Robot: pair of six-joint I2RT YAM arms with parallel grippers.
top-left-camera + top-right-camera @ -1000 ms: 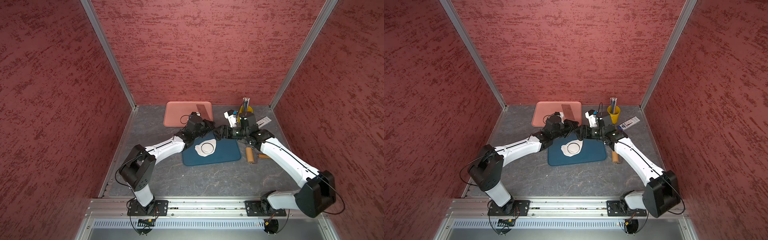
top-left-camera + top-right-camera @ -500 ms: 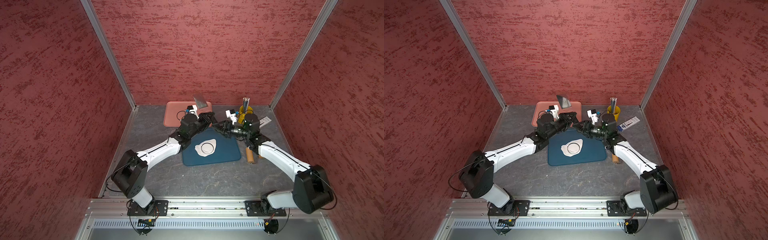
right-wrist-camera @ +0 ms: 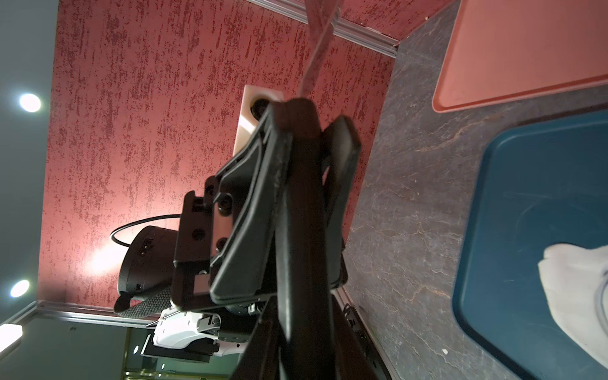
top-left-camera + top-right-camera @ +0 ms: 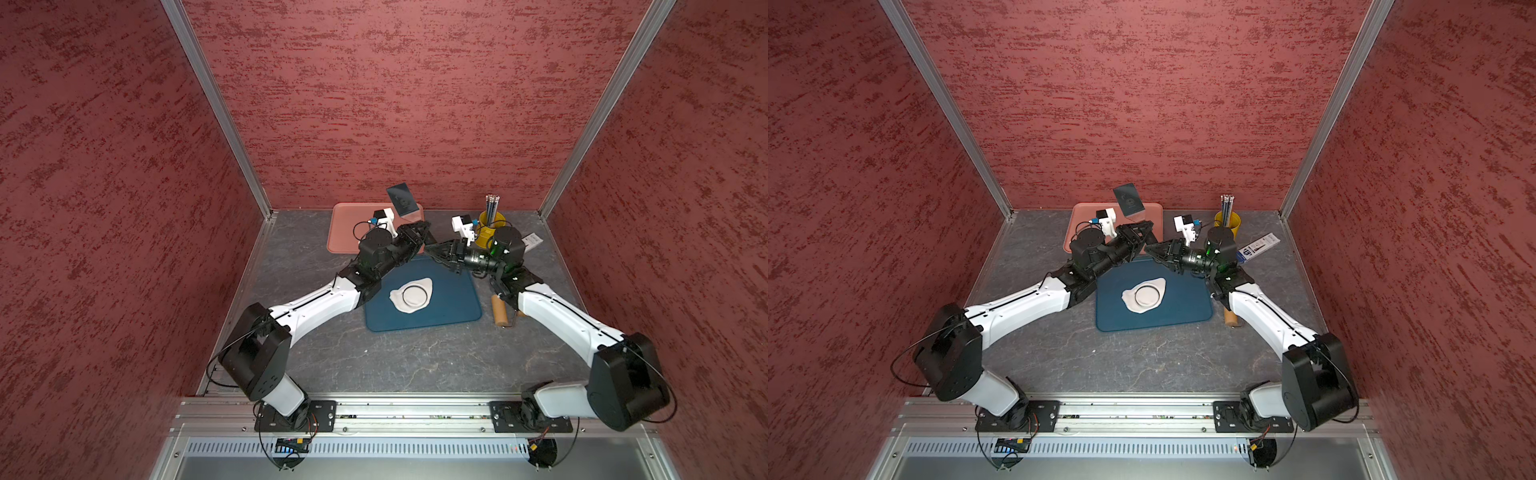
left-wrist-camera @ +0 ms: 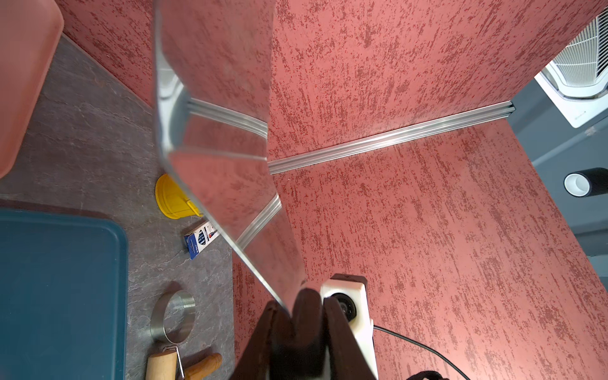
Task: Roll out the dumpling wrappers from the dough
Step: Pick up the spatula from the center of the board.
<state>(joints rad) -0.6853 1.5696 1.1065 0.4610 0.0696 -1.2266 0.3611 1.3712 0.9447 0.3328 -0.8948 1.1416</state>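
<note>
Red-flecked walls close in a grey, stone-veined table (image 4: 415, 365). At the centre of both top views lies a blue tray (image 4: 457, 307), smooth with rounded corners.

The dough (image 4: 428, 284) rests flat on the tray's left half, a matte white sheet of ragged outline. Inside it sits the wrapper (image 4: 414, 295), a thin round disc marked off by a clean circular line and lying within the surrounding dough.

Both look soft, limp and light. I judge the disc would stretch or tear if pinched and may cling to the tray. The safer hold is from beneath: a thin blade slid under its rim, lifting it flat.

Such a blade is above the tray's upper edge. The scraper (image 4: 402, 200) stands tilted with its mirror-bright steel reflecting the walls in the left wrist view, on a dark rounded handle. The left gripper (image 4: 423, 237) is clamped on that handle. The right gripper (image 4: 430, 249) meets it tip to tip, and in the right wrist view its jaws look pressed onto the same handle.

At upper centre is a bare pink tray (image 4: 345, 232). At right are a yellow cup (image 4: 1227, 218) of pencils and a wooden rolling pin (image 4: 500, 309). A steel ring cutter (image 5: 172, 316) lies just beside the pin, at the lower left of the left wrist view.
</note>
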